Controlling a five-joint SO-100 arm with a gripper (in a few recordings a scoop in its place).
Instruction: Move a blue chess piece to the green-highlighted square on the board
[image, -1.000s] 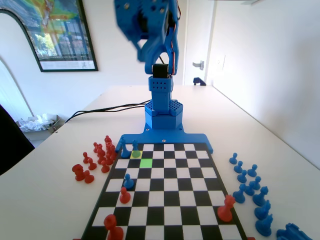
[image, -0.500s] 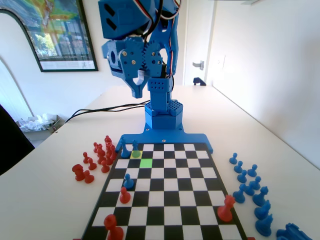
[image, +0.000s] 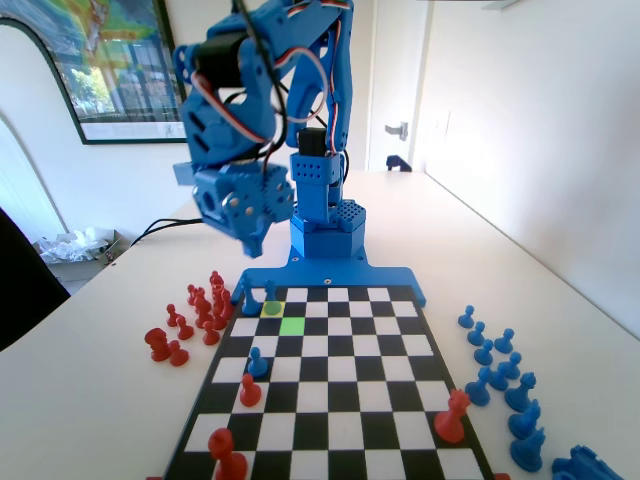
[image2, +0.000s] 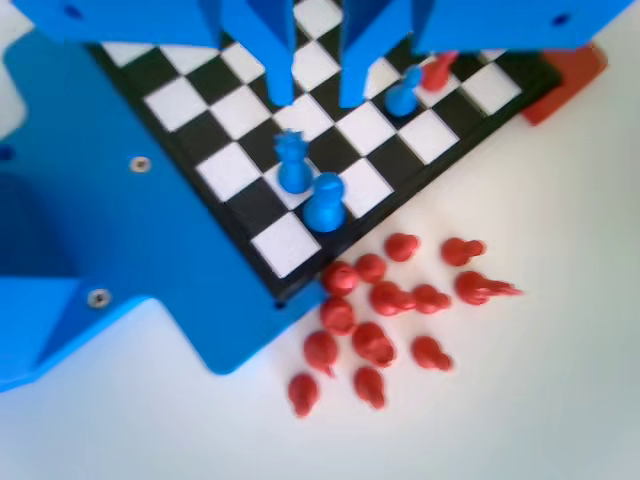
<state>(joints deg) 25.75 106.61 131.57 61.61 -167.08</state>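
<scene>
Pieces captured or spare lie off the board (image: 330, 400) on the desk (image: 120, 400). Farther along, the green-highlighted square (image: 292, 325) waits bare; the blue chess piece (image: 270, 292) stands just beyond it. Above, the end effector (image2: 312, 95) hovers, jaws parted, holding nothing, seemingly lining up its grasp.

Black-and-white board (image: 330, 400), 1 green square (image: 292, 326).

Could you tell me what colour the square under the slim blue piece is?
Yellow, clearest in the fixed view.
</scene>
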